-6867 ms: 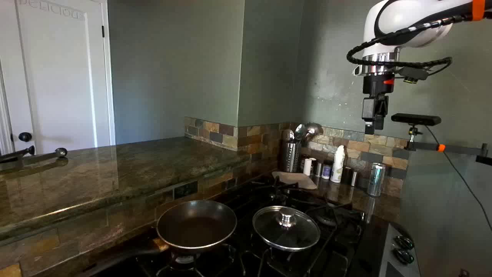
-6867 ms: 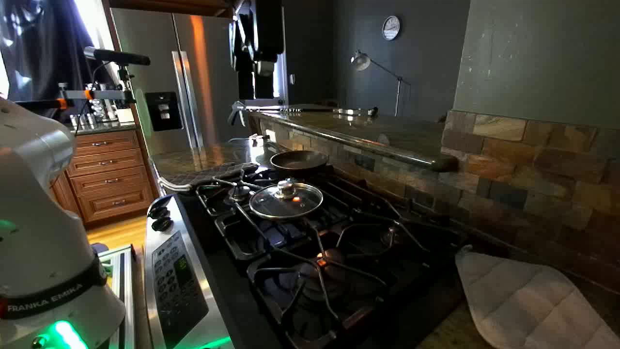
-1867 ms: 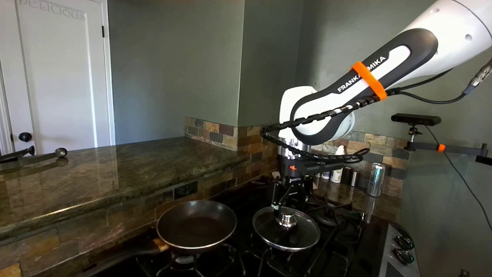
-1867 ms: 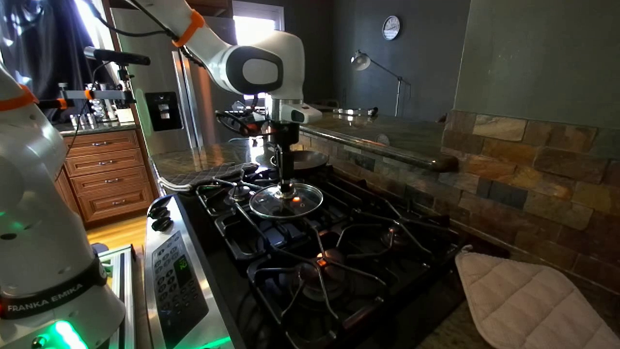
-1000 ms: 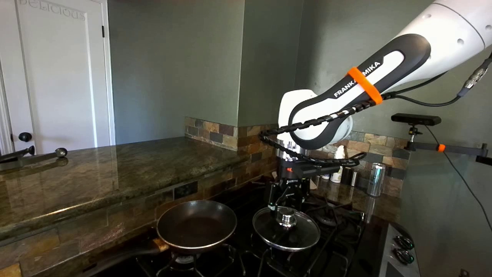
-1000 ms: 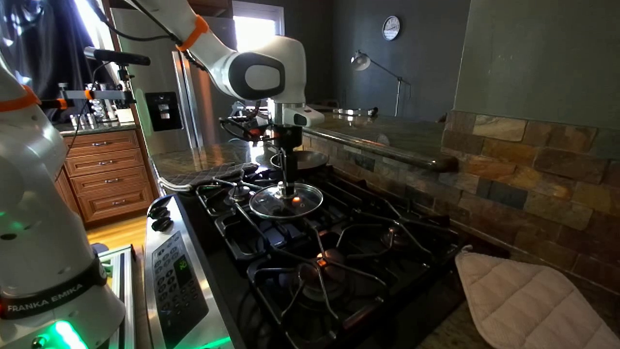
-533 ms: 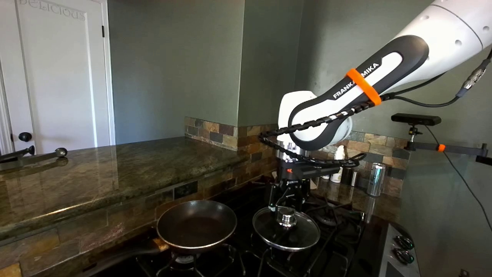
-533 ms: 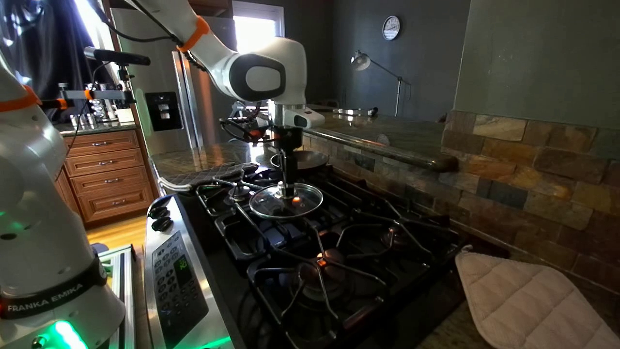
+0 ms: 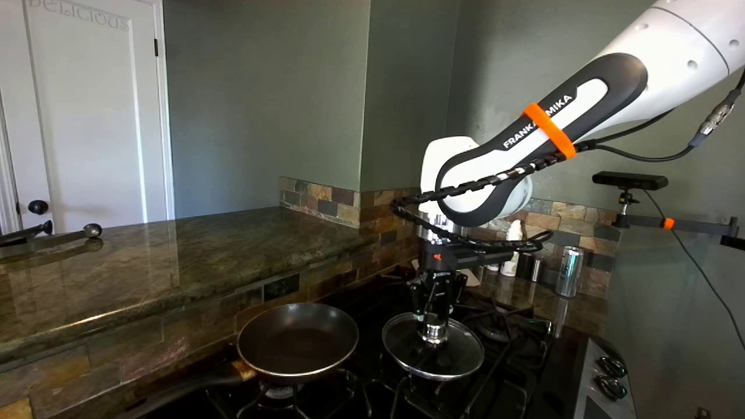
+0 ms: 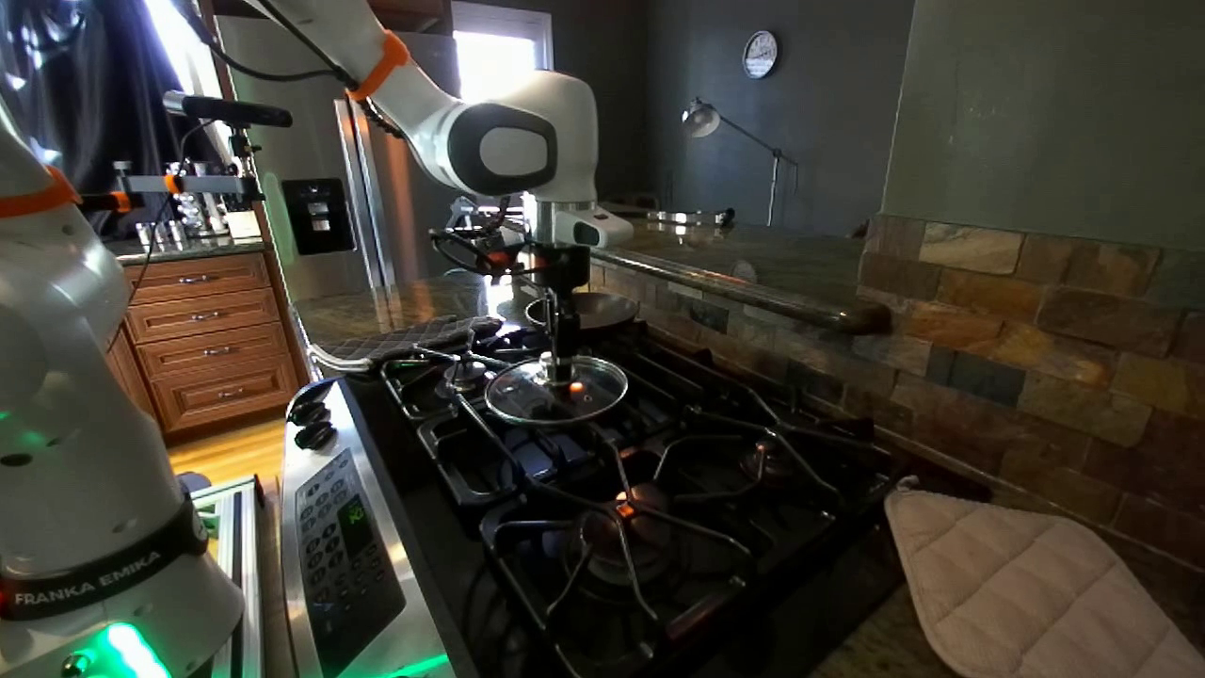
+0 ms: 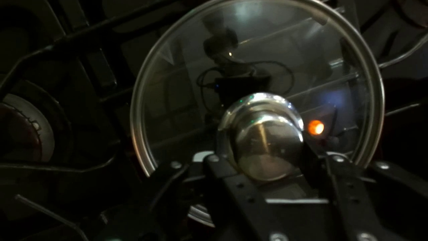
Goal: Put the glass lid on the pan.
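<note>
**Black stovetop (image 10: pixel 442 537), grasp under way**

The pan (image 9: pixel 298 343) stands there uncovered; the glass lid (image 9: pixel 407 352) rests just beside it, apart. The gripper (image 11: pixel 269 149) appears closed around the lid's metal knob (image 9: pixel 434 333). Securing the lid looks like the current step; next calls for lifting straight up, then carrying it level over the pan.

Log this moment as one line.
gripper: closed on metal knob | glass lid: on gas stovetop, beside frying pan | frying pan: uncovered | lid placement: not yet done
</note>
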### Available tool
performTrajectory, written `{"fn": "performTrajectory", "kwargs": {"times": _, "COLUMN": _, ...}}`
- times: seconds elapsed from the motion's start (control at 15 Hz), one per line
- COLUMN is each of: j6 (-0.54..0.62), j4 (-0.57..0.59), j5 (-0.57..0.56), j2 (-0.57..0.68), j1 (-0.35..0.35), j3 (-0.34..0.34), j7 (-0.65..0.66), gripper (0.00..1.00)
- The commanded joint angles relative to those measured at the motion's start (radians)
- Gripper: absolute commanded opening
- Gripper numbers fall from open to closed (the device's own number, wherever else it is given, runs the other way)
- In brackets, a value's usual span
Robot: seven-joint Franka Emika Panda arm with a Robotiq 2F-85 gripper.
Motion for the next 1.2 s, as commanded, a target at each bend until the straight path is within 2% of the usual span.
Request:
{"fn": "performTrajectory", "kwargs": {"times": 0.0, "j6": 0.011, "j4": 0.012, "j5": -0.017, "j2": 0.017, "j1": 0.004, "j3": 0.000, "j7": 0.028, "gripper": 0.23}}
{"fn": "performTrajectory", "kwargs": {"times": 1.13, "j6": -0.012, "j4": 0.048, "j5": -0.023, "j2": 0.007, "j1": 0.010, "j3": 0.003, "j7": 0.013, "gripper": 0.23}}
